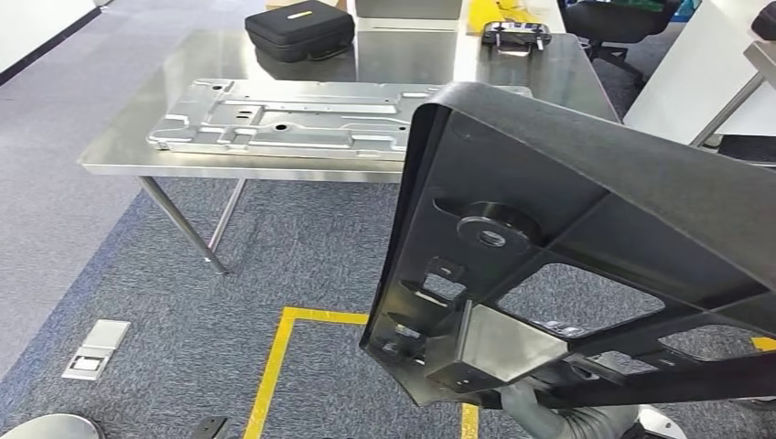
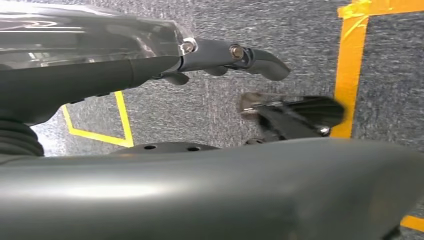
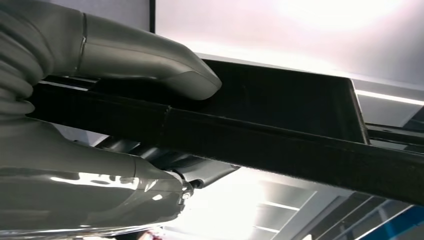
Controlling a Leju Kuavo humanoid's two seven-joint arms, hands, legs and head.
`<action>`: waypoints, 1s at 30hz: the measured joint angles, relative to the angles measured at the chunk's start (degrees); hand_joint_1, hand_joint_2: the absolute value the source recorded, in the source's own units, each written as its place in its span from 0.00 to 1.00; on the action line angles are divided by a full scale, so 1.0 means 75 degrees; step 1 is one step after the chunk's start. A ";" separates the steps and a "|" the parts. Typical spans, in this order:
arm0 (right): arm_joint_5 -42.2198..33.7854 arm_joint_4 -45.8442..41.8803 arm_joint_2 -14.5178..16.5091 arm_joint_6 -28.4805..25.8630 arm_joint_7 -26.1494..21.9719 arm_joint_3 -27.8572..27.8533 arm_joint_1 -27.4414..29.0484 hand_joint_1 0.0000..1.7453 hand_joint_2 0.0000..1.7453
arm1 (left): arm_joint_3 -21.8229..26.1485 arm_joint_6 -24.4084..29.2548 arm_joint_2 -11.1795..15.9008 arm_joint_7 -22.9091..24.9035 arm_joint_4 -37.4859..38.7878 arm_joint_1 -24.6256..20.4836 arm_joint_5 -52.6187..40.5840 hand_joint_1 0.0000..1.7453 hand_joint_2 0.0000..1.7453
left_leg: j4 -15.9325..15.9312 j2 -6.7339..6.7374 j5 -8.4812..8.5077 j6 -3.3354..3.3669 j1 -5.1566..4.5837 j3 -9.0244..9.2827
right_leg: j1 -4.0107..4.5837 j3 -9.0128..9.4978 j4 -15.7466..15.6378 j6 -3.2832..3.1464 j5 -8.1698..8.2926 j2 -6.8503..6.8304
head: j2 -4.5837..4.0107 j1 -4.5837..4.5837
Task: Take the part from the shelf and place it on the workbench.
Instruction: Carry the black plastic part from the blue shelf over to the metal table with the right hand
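A large black frame-like part (image 1: 567,247) rides in front of the robot, short of the steel workbench (image 1: 119,155), where a stamped metal panel (image 1: 284,117) already lies. The right hand (image 3: 100,125) clamps one bar, thumb on top and fingers beneath. The left hand (image 2: 210,55) hangs empty, fingers held open. The part looks stiff, bulky and smooth; its ribs seem the safest hold.
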 joint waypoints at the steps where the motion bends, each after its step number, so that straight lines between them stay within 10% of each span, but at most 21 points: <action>1: 0.0003 -0.0002 -0.0016 -0.0002 -0.0009 -0.0001 0.0009 1.00 1.00 | 0.0000 0.0001 0.0002 0.0000 0.0000 0.0000 0.0000 0.00 1.00 | -0.0433 -0.0001 0.0300 0.0021 -0.0009 0.0148 | -0.0003 0.0092 -0.0005 0.0034 -0.0071 0.0006 | -0.0001 0.0000; 8: 0.0047 -0.0083 -0.0118 -0.0006 -0.0052 -0.0026 0.0001 1.00 1.00 | 0.0000 0.0005 0.0004 -0.0001 0.0000 -0.0018 0.0001 0.00 1.00 | -0.1250 -0.0015 0.0306 0.0305 -0.0025 0.0534 | 0.0003 0.0127 0.0197 0.0306 -0.0402 0.0029 | -0.0001 -0.0010; 13: 0.0091 -0.0106 -0.0204 -0.0007 -0.0059 -0.0049 0.0026 1.00 1.00 | 0.0000 -0.0002 -0.0003 -0.0004 0.0000 -0.0023 0.0000 0.00 1.00 | -0.1278 -0.0012 0.0113 0.0390 -0.0009 0.0779 | -0.0006 -0.1222 0.2325 0.0379 -0.0923 0.0027 | -0.0001 -0.0010; 18: 0.0127 -0.0116 -0.0269 -0.0071 -0.0059 -0.0115 0.0011 1.00 1.00 | 0.0000 -0.0001 -0.0026 -0.0001 0.0000 -0.0025 0.0000 0.00 1.00 | -0.1307 -0.0037 -0.0153 0.0306 -0.0014 0.1137 | 0.0074 -0.0834 0.0567 0.0203 0.0470 0.0021 | -0.0001 -0.0009; 23: 0.0156 -0.0185 -0.0328 -0.0122 -0.0060 -0.0221 0.0002 1.00 1.00 | 0.0001 -0.0004 -0.0063 0.0013 0.0000 -0.0061 0.0001 0.00 1.00 | -0.1358 -0.0012 -0.0277 0.0110 -0.0034 0.1201 | 0.0045 -0.0571 0.0091 0.0074 0.0359 0.0018 | 0.0000 -0.0010; 27: 0.0305 -0.0229 -0.0347 -0.0180 -0.0059 -0.0251 0.0011 1.00 1.00 | 0.0006 -0.0004 -0.0061 0.0036 0.0000 -0.0043 0.0031 0.00 1.00 | 0.0365 -0.0013 -0.0874 0.0009 -0.0017 0.0211 | -0.0004 -0.0322 0.0012 -0.0009 0.0212 -0.0030 | -0.0001 -0.0017; 30: 0.0509 -0.0281 -0.0362 -0.0297 -0.0042 -0.0258 0.0037 1.00 1.00 | 0.0032 -0.0020 -0.0061 0.0068 0.0000 0.0001 0.0112 0.00 1.00 | 0.0288 -0.0013 -0.0291 -0.0002 -0.0015 -0.0068 | -0.0010 -0.0067 0.0013 0.0023 0.0021 -0.0001 | -0.0001 -0.0017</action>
